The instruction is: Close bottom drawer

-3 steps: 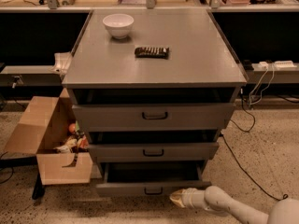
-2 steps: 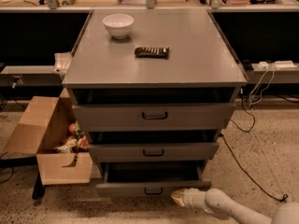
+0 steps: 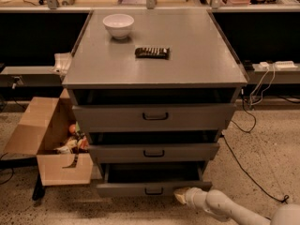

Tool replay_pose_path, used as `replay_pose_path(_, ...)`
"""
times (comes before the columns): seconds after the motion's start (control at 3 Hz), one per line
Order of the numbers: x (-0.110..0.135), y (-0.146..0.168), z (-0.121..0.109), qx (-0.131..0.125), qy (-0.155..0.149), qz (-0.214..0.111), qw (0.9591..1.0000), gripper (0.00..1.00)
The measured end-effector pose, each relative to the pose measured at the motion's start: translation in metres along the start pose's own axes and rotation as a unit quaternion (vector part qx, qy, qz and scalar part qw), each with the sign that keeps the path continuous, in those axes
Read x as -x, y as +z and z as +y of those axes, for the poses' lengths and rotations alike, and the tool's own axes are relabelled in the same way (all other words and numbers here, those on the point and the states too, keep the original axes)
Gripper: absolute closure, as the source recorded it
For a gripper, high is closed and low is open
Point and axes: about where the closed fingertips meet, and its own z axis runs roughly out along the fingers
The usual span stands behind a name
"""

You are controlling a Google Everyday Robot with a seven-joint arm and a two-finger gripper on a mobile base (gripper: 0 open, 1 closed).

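Note:
The bottom drawer (image 3: pixel 126 189) is the lowest, narrowest grey front of the cabinet, with a small black handle (image 3: pixel 153 191). It stands pulled out, its dark tray open above the front panel. My gripper (image 3: pixel 180 195) is at the end of the white arm coming in from the lower right. Its tip is against the right part of the drawer's front panel, just right of the handle.
Two more grey drawer fronts (image 3: pixel 154 116) (image 3: pixel 153 153) sit above. A white bowl (image 3: pixel 118 25) and a dark bar (image 3: pixel 152 52) lie on the cabinet top. An open cardboard box (image 3: pixel 51 139) stands at the left. Cables (image 3: pixel 253 172) run over the floor at the right.

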Motion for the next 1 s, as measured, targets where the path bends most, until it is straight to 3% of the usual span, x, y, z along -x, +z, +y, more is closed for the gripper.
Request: replay_pose_path(1.0, 0.001, 0.024, -0.004, 0.004, 0.028, -0.001, 0.9996, 1.00)
